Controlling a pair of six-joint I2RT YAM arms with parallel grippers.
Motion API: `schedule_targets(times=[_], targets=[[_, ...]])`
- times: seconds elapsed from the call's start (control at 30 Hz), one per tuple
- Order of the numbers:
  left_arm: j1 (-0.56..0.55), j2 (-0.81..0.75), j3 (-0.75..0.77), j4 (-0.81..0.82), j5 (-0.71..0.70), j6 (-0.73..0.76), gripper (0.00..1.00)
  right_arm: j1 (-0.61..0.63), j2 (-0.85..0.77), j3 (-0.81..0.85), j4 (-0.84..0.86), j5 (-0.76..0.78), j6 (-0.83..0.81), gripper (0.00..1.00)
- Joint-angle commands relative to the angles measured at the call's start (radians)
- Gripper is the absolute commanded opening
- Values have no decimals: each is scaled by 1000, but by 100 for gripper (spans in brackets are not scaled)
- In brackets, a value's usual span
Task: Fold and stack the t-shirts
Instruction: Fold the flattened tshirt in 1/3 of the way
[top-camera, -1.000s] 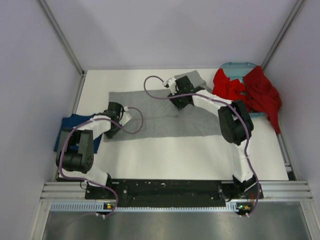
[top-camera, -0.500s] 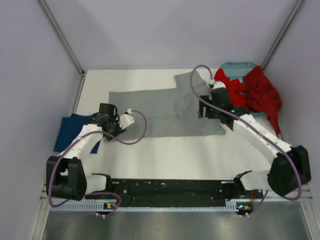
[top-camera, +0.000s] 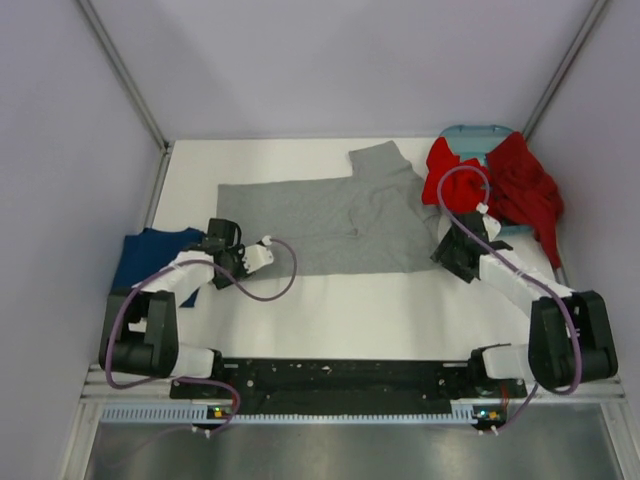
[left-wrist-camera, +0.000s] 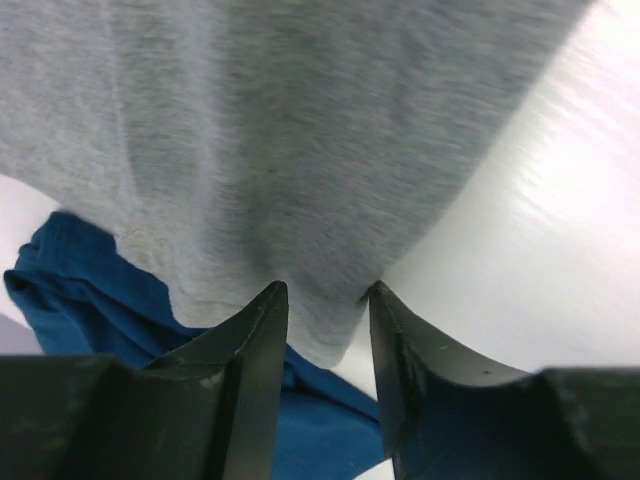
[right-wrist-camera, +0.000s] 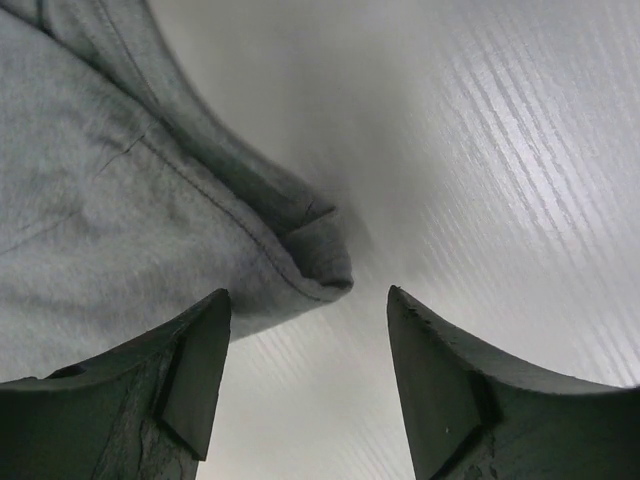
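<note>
Left gripper (left-wrist-camera: 326, 295): closing on the near-left corner of the grey t-shirt (top-camera: 320, 220), cloth filling the narrow gap between the two dark fingers (left-wrist-camera: 250, 350), creases running in toward the gap. Shown only by the left wrist view. From the top view, just a black wrist sitting at that corner, the gap itself hidden.

Right gripper (right-wrist-camera: 309, 292): released, fingers spread wide over white table (top-camera: 350, 310), the gap showing grey cloth as well as tabletop. Between the tips, not touching: the near-right corner of the grey t-shirt, hem turned over on itself along a line of stitching, a detail lost from above.

From the top view alone: the grey t-shirt spread flat across the middle of the table, one part jutting toward the far edge. At the table's left edge, the navy t-shirt (top-camera: 150, 258), bunched beside the left arm. At the far right, the red t-shirts (top-camera: 520, 185), heaped over a teal basket (top-camera: 478, 133) and spilling onto the table near the right gripper.

From the left wrist alone: the grey corner overlapping the edge of the navy cloth. Whether touching it or just above, cannot tell.
</note>
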Motion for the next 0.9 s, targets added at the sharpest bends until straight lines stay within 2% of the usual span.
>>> schedule_targets(times=[0.0, 0.07, 0.1, 0.13, 0.23, 0.43, 0.63, 0.73, 0.87], targets=[[3, 47, -39, 129, -36, -46, 35, -15, 97, 14, 116, -78, 31, 58], [3, 47, -41, 134, -37, -66, 17, -15, 146, 17, 122, -118, 28, 46], [3, 45, -32, 123, -37, -81, 3, -18, 165, 17, 104, -136, 28, 40], [3, 41, -22, 106, -42, -95, 0, -20, 173, 12, 78, -138, 31, 29], [3, 7, 14, 11, -45, -147, 0, -31, 109, -26, -33, -158, 40, 0], [1, -161, 7, -251, 47, -115, 0, -44, -224, -41, -443, -99, 95, 0], [-17, -333, -21, -519, 135, -9, 0, -44, -556, -109, -763, -191, 337, 0], [-25, -369, -13, -630, 175, 20, 0, -44, -642, -114, -860, -225, 411, 0], [-40, -372, -19, -713, 170, 52, 0, -44, -648, -45, -962, -247, 474, 0]])
